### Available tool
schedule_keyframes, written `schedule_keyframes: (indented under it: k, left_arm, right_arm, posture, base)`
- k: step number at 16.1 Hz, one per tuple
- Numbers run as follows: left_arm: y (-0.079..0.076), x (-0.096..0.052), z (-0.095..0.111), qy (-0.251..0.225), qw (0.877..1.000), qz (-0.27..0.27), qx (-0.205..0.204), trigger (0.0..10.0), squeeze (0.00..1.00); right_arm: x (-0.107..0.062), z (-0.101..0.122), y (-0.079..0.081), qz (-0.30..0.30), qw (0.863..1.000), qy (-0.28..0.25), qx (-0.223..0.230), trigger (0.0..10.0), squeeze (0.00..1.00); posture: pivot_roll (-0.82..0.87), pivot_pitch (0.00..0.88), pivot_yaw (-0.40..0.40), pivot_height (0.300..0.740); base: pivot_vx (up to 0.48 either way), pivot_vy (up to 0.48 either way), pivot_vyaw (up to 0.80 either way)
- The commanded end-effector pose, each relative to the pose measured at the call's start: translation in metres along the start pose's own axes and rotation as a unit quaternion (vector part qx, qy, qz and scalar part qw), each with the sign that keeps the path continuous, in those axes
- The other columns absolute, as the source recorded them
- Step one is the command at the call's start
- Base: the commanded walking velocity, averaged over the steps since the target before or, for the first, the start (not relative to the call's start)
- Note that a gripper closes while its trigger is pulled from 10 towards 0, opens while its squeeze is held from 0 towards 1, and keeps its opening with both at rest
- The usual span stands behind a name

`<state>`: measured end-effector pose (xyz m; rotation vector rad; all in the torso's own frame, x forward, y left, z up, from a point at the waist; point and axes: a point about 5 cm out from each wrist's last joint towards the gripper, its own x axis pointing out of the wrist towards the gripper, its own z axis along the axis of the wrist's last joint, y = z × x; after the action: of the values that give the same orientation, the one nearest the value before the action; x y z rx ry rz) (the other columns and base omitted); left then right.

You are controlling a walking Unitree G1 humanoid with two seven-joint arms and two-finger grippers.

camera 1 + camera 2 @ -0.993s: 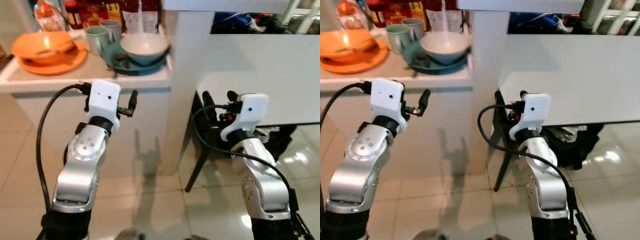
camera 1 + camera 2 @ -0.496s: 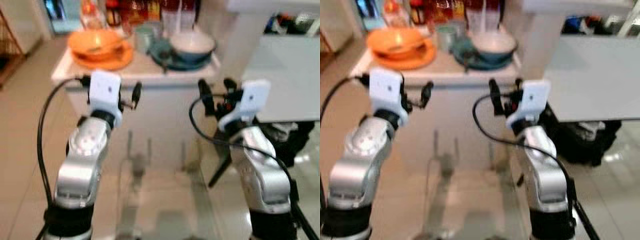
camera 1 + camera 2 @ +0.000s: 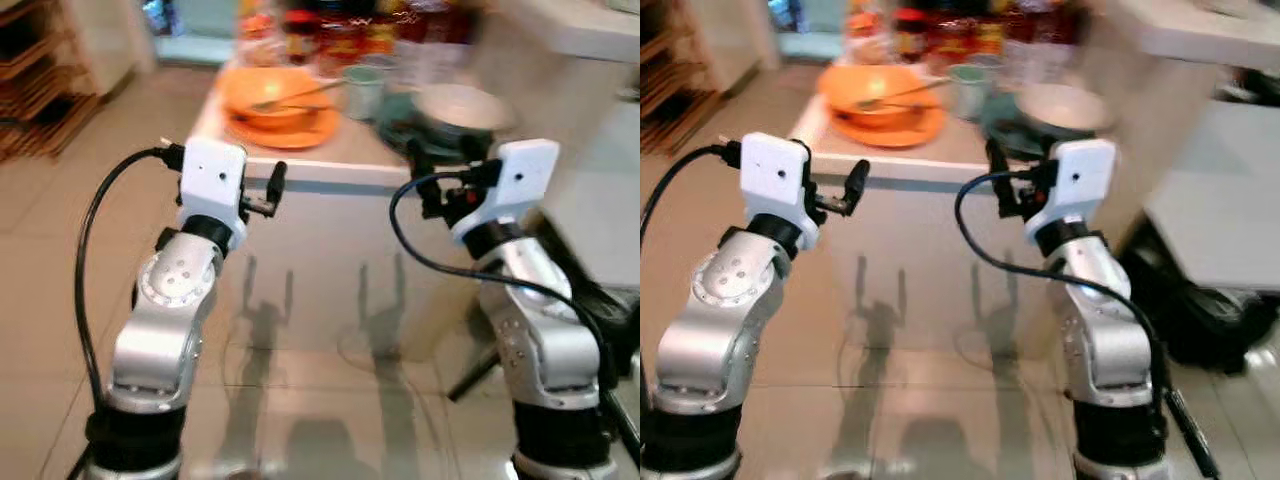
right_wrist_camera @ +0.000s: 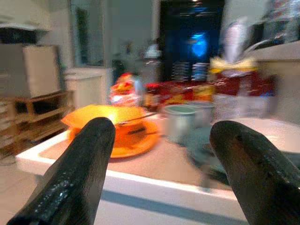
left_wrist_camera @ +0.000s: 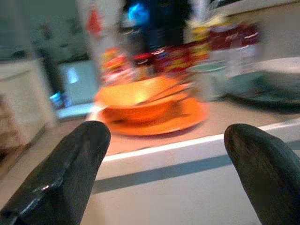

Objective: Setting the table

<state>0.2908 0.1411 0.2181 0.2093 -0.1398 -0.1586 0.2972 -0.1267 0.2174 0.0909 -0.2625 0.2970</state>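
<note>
- Here, a white counter [image 3: 330,172] stands at 12 o'clock before the robot, its near edge just beyond both raised grippers
- The left gripper [image 5: 164,176] is held up short of the counter's front edge at about 11 o'clock, its two black fingers [image 5: 65,173] spread wide with nothing between them
- The right gripper [image 4: 171,173] is up at about 1 o'clock, near the same edge, fingers likewise wide apart and empty
- An orange bowl [image 3: 275,90] sits on an orange plate [image 3: 290,128] on the counter's left part, with a utensil [image 3: 300,95] lying in the bowl
- A pale green cup [image 3: 362,90] stands just right of the bowl
- A white bowl [image 3: 460,105] rests on a dark teal plate [image 3: 1005,125] at 1 o'clock, blurred
- Red-labelled jars and packets [image 4: 187,91] line the counter's far side
- Beige floor tiles [image 3: 300,400] lie below the arms
</note>
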Motion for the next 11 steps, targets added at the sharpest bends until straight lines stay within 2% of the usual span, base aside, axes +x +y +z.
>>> schedule_keyframes:
  k: [1,11]
  left_arm:
    - [-0.001,0.002,0.004,-0.005,1.000,0.000,0.000,10.0,0.00]
    - [-0.003,0.005,0.005,-0.008,1.000,-0.008,0.003,10.0,0.00]
  right_arm:
    - [0.002,0.003,-0.001,0.007,1.000,-0.003,-0.002,10.0,0.00]
    - [0.006,0.016,-0.010,0.009,1.000,-0.019,-0.018,10.0,0.00]
  posture:
    - [0.06,0.000,-0.052,0.740]
    - [0.05,0.000,-0.050,0.740]
  base:
    - [0.390,0.000,0.56]
    - [0.379,0.000,0.55]
